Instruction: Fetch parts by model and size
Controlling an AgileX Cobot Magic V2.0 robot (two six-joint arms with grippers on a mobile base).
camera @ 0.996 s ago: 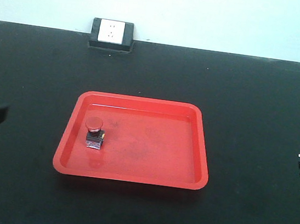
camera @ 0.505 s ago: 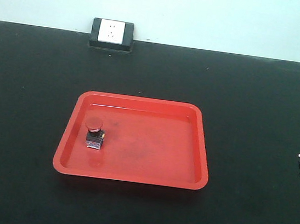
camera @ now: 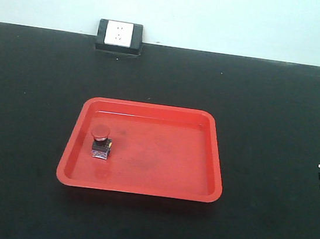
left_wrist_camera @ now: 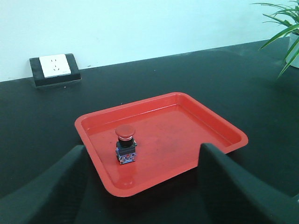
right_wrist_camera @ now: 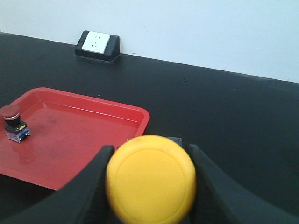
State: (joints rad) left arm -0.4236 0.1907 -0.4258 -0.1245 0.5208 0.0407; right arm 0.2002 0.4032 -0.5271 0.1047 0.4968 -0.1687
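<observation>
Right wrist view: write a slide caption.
Right gripper grips a yellow mushroom-head push-button switch; a red-capped switch stands in the red plastic tray.

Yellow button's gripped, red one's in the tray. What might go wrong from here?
The right gripper holds the yellow push-button outside the red tray; carried low, its base might catch the tray's raised rim. The red push-button stands upright in the tray's left part; a release close by could topple it. The yellow cap fills much of the right wrist view, hiding the drop spot.
</observation>
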